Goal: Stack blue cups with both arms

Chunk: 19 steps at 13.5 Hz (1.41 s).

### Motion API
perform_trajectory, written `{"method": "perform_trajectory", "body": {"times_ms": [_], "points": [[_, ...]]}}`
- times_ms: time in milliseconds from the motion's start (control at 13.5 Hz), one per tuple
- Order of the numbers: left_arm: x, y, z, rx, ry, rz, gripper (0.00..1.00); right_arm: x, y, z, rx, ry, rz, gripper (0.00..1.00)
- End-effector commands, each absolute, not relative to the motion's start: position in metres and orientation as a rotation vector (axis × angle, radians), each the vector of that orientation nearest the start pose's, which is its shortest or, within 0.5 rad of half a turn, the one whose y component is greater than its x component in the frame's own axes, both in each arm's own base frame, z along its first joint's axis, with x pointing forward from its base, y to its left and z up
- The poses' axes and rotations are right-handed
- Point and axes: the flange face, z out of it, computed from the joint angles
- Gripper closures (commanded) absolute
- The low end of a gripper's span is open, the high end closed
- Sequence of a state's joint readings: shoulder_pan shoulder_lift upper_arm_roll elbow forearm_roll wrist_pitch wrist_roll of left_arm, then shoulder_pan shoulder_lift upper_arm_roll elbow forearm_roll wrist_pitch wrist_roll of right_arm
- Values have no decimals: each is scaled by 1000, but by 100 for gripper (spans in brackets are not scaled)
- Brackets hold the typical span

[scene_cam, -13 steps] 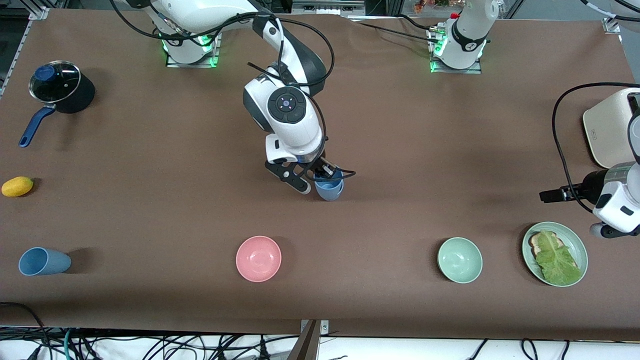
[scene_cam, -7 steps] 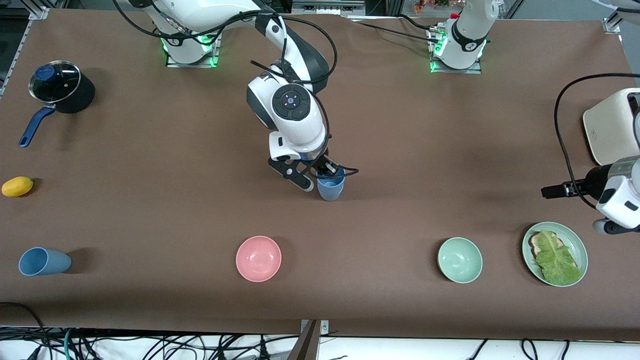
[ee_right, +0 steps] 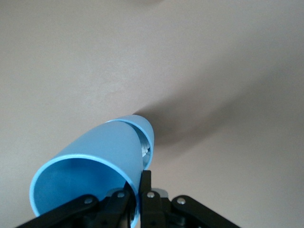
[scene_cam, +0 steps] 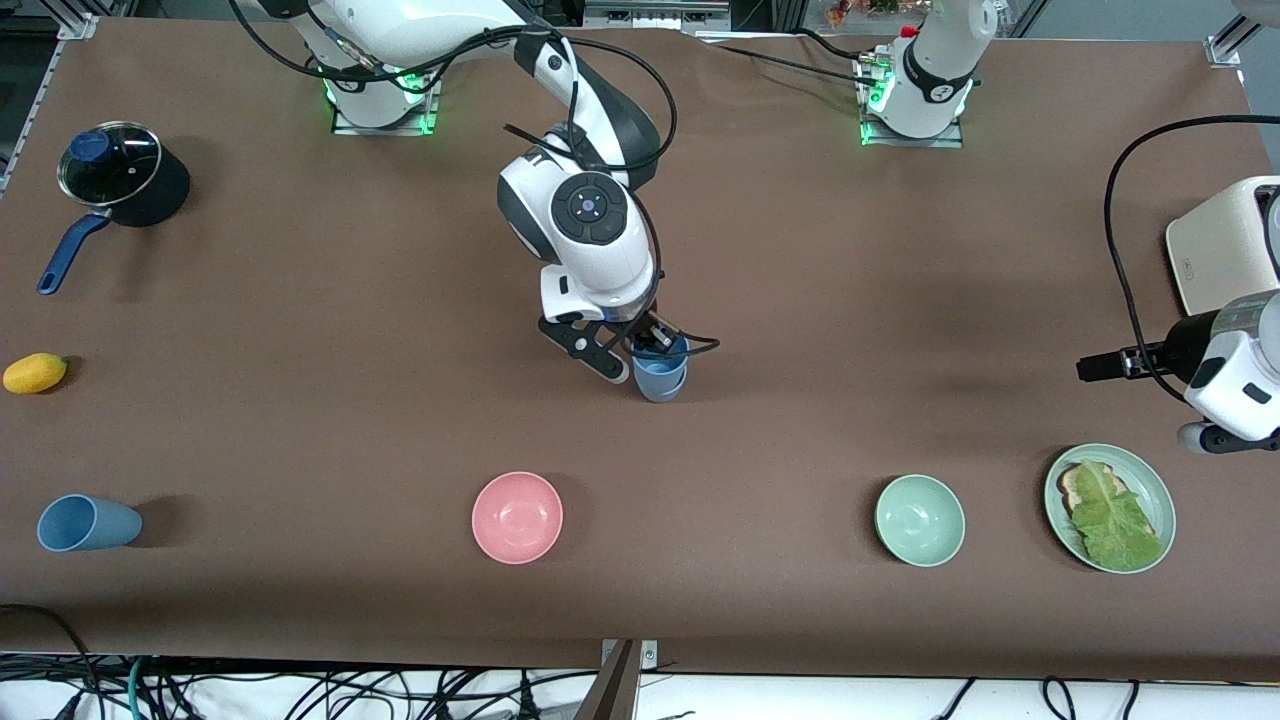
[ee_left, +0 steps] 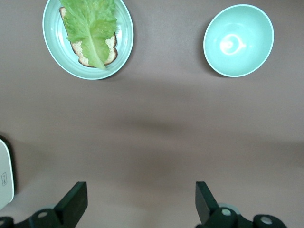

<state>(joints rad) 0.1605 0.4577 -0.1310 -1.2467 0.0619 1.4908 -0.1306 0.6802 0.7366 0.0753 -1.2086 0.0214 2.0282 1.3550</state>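
The right gripper (scene_cam: 645,362) is seen near the table's middle, pressed together on the rim of a sky blue tapered cup (scene_cam: 660,375) — one finger inside the wall, one outside, as shown in the right wrist view, where the right gripper (ee_right: 135,199) is pinched on the sky blue tapered cup (ee_right: 95,164). Whether the base of the cup under it is touching the brown table mat (scene_cam: 800,300) cannot be told; its shadow is cast just beside it.

A third, greyer slate blue cup (scene_cam: 85,523) is found lying on its side near the front edge at the right arm's end of the table, well apart from the held cup. The held cup is stacked in another sky blue cup.

The left gripper (scene_cam: 1090,367) is held over the table at the left arm's end, near a cream toaster (scene_cam: 1215,255); in the left wrist view the left gripper (ee_left: 140,199) is shown spread wide with nothing between the fingers (ee_left: 73,202). The left arm is waiting.

Also on the mat:
- a pink round bowl (scene_cam: 517,517), nearer the front camera than the held cup
- a pale green bowl (scene_cam: 920,520)
- a pale green plate (scene_cam: 1150,480) carrying bread and a lettuce leaf (scene_cam: 1112,520)
- a black lidded saucepan with a blue handle (scene_cam: 120,185)
- a yellow lemon-like fruit (scene_cam: 35,372)
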Motion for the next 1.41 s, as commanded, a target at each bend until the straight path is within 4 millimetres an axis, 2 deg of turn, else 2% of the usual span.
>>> {"method": "perform_trajectory", "body": {"times_ms": [0,74,297,371,445,519,594,668,742,816,890,965,1039,1113,1336], "points": [[666,49,498,-3152,-260,301,0,560,512,352,-2889,952,9,84],[668,47,500,-3180,-269,263,0,561,511,352,-2887,957,9,79],[668,43,504,-3210,-276,191,0,563,507,360,-2888,953,5,70],[659,37,512,-3205,-263,120,0,568,498,363,-2905,958,15,69],[648,32,509,-3195,-274,30,0,576,485,367,-2926,960,29,66],[637,31,518,-3169,-291,-65,0,583,470,383,-2948,906,38,64],[631,23,526,-3147,-279,-104,0,590,453,387,-2982,856,61,62],[623,26,540,-3149,-269,-134,0,600,432,399,-3006,806,84,61],[617,29,549,-3154,-283,-134,0,610,405,416,-3030,732,99,56],[608,29,550,-3146,-275,-50,0,618,378,428,-3059,655,126,50],[606,22,555,-3134,-248,-40,0,624,353,440,-3085,578,151,41],[591,26,578,-3147,-263,-48,0,633,324,451,-3098,521,164,28],[579,17,589,-3148,-237,-5,0,639,297,462,-3100,485,169,7],[577,11,589,-3146,-217,17,0,645,268,475,-3092,492,152,0],[571,0,588,-3156,-174,69,0,652,187,507,-3102,444,132,0]]}}
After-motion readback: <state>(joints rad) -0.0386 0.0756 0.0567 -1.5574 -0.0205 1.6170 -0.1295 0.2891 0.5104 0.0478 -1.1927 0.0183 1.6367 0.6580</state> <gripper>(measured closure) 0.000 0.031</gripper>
